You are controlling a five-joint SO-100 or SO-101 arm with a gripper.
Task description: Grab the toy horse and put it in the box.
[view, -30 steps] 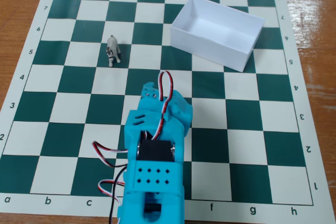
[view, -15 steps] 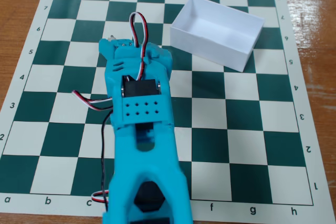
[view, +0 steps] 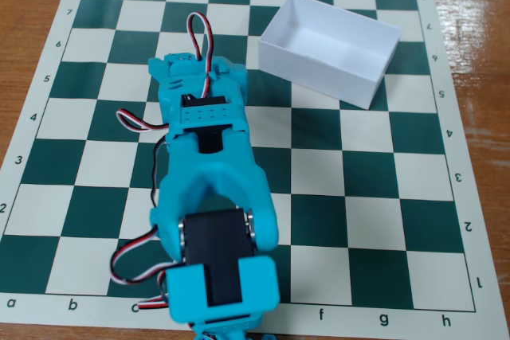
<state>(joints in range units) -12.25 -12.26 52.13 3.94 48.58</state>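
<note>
1. Since a second ago, the pincer has been extended over the horse's square; the toy horse is hidden beneath.
2. Pincer spread cannot be told.
3. The figurine is judged light, rigid, slippery; its body should be pinched.
4. The box stands apart, right.

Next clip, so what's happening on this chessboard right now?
A blue arm is stretched out over the chessboard, its claw end lying over the squares left of the white box in the fixed view. The toy horse can't be seen; the arm covers that area, and the claw's tips are hidden too, so it's unclear whether anything is gripped. The box is empty, so the horse has not been put in it yet.
</note>
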